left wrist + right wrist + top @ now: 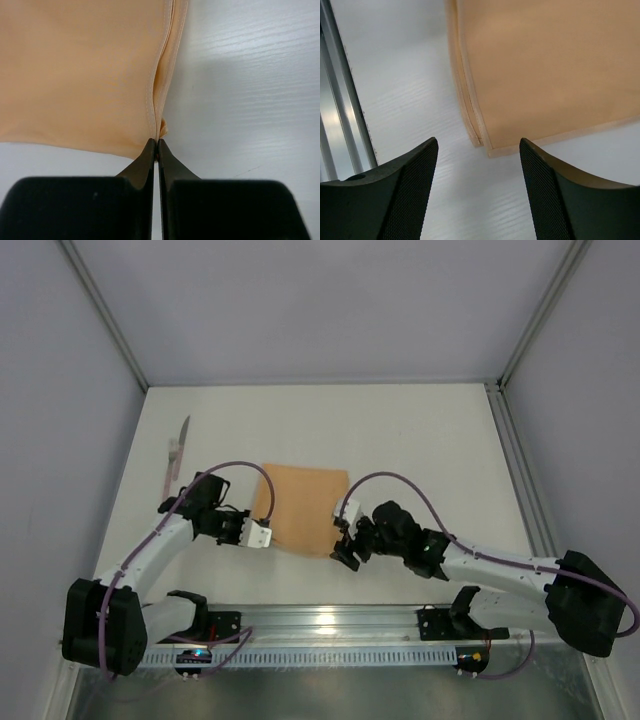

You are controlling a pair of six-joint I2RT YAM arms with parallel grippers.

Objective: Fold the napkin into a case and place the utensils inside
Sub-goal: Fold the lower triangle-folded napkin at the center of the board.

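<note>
At napkin [75,75] edge | left claw [158,142] pinching it | right claw [479,150] wide, above corner

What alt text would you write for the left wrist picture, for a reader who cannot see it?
The left gripper, seen from just behind its two black fingers, is shut on the near corner of the peach-orange napkin. The cloth fills the upper left of the picture, and the bare white table lies to its right.

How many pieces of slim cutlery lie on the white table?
2: a silver-grey knife and a fork, both with pale pinkish handles, far left of the table, apart from the peach-orange cloth napkin. None other shows; folds could hide more.
</note>
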